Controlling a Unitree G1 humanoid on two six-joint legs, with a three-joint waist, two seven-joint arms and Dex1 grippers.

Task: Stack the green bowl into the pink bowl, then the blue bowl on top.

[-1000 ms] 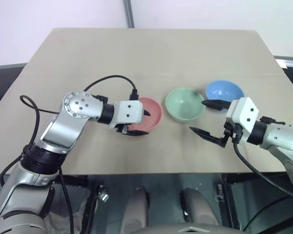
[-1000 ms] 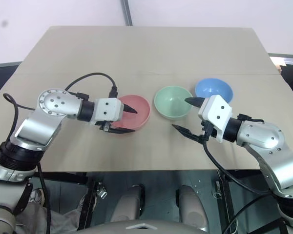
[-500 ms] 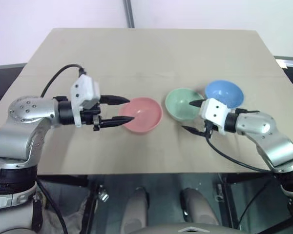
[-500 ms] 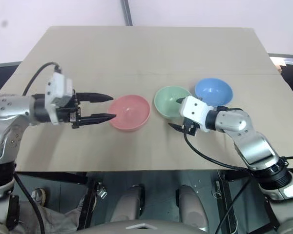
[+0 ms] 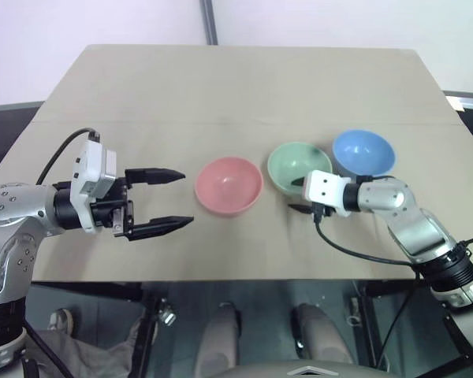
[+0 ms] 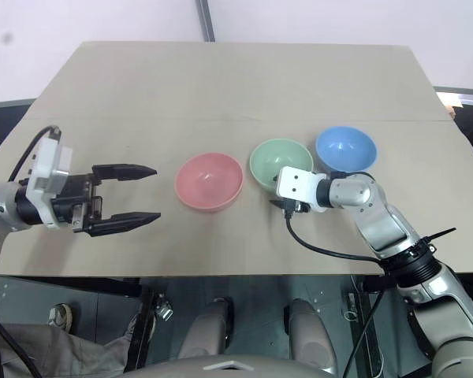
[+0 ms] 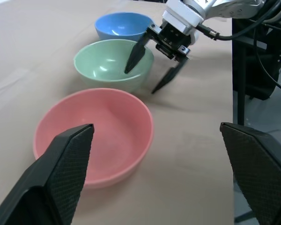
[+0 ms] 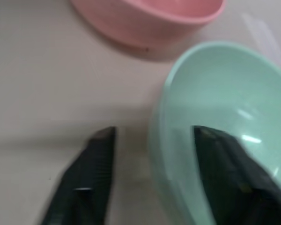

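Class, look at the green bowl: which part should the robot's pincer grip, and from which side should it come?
Grip the green bowl by its thin near rim, from the robot's side. It sits upright and open, so one finger can go inside the wall and one outside. The right pincer is already placed that way. The blue bowl crowds the far right side.

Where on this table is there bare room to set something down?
The far half of the tan table, behind the three plastic bowls, is bare. Crowded: the pale green bowl, between the salmon-pink bowl and sky-blue bowl, with the right gripper straddling its rim.
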